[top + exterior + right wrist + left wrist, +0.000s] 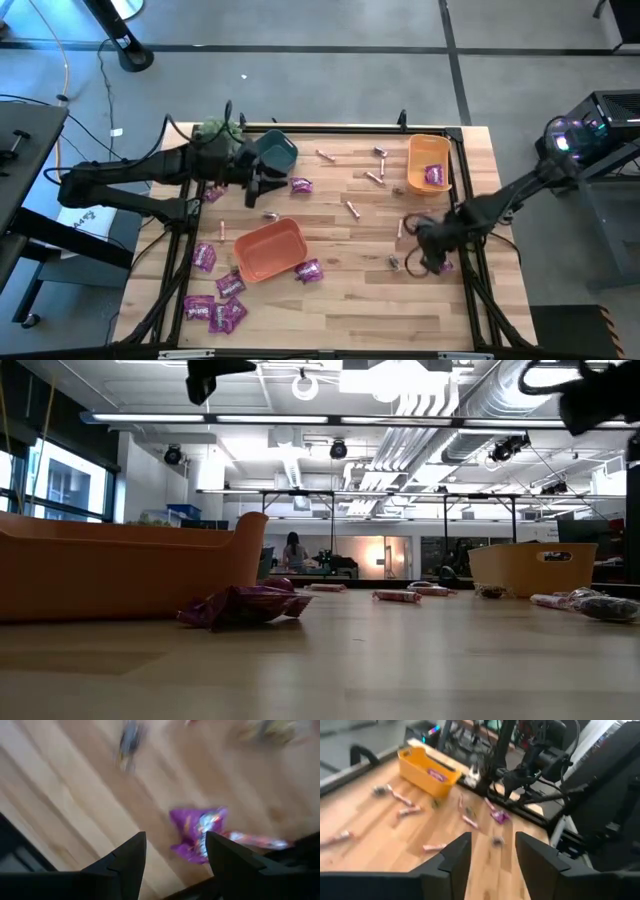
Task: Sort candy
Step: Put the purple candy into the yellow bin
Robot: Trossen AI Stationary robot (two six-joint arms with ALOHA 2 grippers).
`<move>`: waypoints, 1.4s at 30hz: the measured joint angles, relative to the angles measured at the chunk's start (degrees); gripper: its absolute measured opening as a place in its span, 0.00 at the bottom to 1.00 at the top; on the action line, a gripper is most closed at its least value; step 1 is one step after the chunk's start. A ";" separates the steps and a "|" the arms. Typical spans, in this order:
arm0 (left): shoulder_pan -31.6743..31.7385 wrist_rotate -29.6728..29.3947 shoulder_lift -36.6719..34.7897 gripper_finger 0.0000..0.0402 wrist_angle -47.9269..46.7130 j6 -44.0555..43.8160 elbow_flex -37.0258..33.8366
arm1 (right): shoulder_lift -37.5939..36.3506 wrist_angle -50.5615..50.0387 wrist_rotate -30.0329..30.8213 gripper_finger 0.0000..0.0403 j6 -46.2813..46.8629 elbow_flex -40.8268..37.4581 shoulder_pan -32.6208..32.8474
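Candy lies scattered on the wooden table. Magenta packets cluster at the near left, and one more lies at mid-table. Pink sticks and a tiny dark piece lie right of centre. My left gripper hovers open beside the teal bin, with nothing between its fingers. My right gripper points down near the table's right edge. It is open above a magenta packet that lies flat on the wood.
An orange bin stands near the front centre-left with a packet beside it. A yellow bin at the far right holds a magenta packet. A green plant ball sits at the far left by the teal bin.
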 joint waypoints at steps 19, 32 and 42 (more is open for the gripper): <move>-5.21 -15.32 1.66 0.45 -16.58 -0.84 -2.69 | 18.53 13.51 -2.00 0.40 2.42 -12.37 6.13; -4.70 -16.66 -9.01 0.43 1.57 -1.32 -4.87 | 11.44 -11.98 19.27 0.04 -3.32 9.74 -0.07; -2.79 -20.44 -14.11 0.43 -8.09 1.96 -4.83 | 2.22 -19.56 39.64 0.18 -5.99 11.99 -23.63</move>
